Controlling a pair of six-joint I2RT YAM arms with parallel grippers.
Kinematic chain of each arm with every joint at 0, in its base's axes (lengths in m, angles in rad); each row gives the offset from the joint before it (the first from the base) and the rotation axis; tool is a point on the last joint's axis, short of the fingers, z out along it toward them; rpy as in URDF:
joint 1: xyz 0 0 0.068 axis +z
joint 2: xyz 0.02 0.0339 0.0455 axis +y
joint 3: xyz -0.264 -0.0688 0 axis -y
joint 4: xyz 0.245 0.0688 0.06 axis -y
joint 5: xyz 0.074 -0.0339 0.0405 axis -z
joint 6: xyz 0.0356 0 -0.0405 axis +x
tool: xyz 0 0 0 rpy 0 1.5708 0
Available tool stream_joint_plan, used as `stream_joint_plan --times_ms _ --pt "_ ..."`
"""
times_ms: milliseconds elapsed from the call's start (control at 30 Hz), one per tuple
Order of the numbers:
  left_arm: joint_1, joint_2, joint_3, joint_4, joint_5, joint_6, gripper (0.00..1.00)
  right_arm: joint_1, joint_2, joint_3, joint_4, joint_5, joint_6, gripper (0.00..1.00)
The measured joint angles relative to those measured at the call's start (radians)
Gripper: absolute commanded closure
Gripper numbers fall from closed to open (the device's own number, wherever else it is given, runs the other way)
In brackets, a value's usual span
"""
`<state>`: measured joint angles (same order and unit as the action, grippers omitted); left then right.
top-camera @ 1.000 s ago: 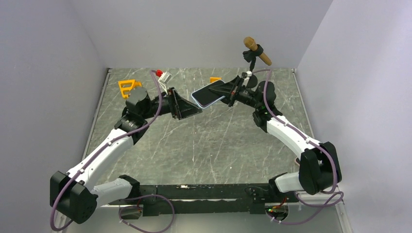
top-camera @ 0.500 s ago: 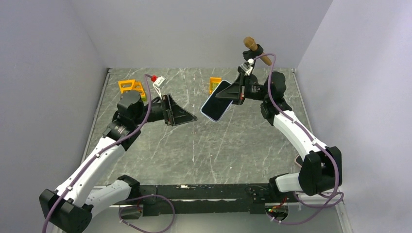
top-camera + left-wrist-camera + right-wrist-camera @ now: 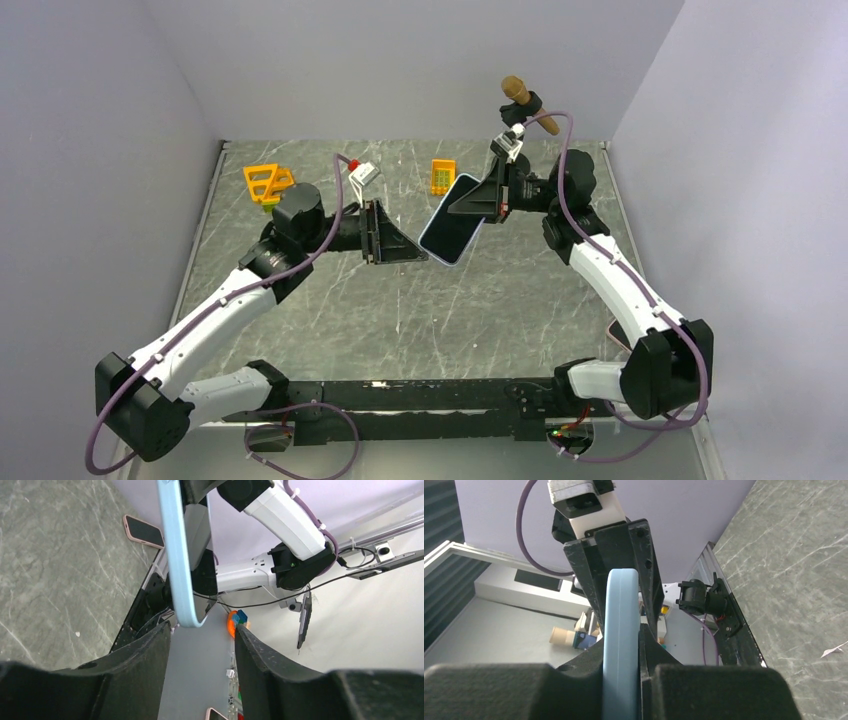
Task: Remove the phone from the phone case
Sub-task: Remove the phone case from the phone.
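My right gripper is shut on a phone in a light blue case and holds it above the table, tilted, its free end toward the left arm. In the right wrist view the case's blue edge sits clamped between the two black pads. My left gripper is open and empty, its tips just left of the phone's lower end. In the left wrist view the blue case edge hangs just beyond the open fingers, with the dark screen on its right side.
An orange triangular frame lies at the back left and a small orange block at the back middle. A brown-handled tool stands at the back wall. A pink-cased phone lies on the table near the right arm's base.
The right gripper has turned the phone and brought it a little toward the front. The left gripper has moved right, closing in on the phone's lower end.
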<state>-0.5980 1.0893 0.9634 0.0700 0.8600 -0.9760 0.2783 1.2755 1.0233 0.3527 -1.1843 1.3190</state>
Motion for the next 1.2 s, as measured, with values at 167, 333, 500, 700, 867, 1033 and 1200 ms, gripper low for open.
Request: stream_joint_plan --times_ms 167,333,500,700,867,1033,1200 --pt "-0.002 0.007 0.0 0.047 0.008 -0.018 0.52 0.0 -0.008 -0.007 -0.029 -0.004 -0.02 1.0" --pt "-0.003 0.035 0.0 0.062 0.016 -0.036 0.57 0.002 -0.019 -0.017 -0.03 -0.005 -0.02 1.0" --pt "-0.003 0.048 0.0 0.076 0.022 -0.043 0.76 0.008 -0.02 -0.017 -0.032 -0.007 -0.028 1.0" --pt "-0.001 0.082 -0.006 0.154 0.082 -0.109 1.0 0.01 -0.033 -0.019 -0.014 -0.022 -0.044 1.0" --pt "0.031 0.145 -0.066 0.526 0.199 -0.28 1.0 0.01 -0.022 -0.028 0.116 -0.027 0.066 1.0" --pt "0.063 0.268 -0.054 0.961 0.266 -0.508 1.0 0.01 0.068 -0.051 0.528 -0.014 0.387 1.0" --pt "0.085 0.378 -0.016 1.2 0.299 -0.627 1.0 0.002 0.153 -0.054 0.78 -0.002 0.555 1.0"
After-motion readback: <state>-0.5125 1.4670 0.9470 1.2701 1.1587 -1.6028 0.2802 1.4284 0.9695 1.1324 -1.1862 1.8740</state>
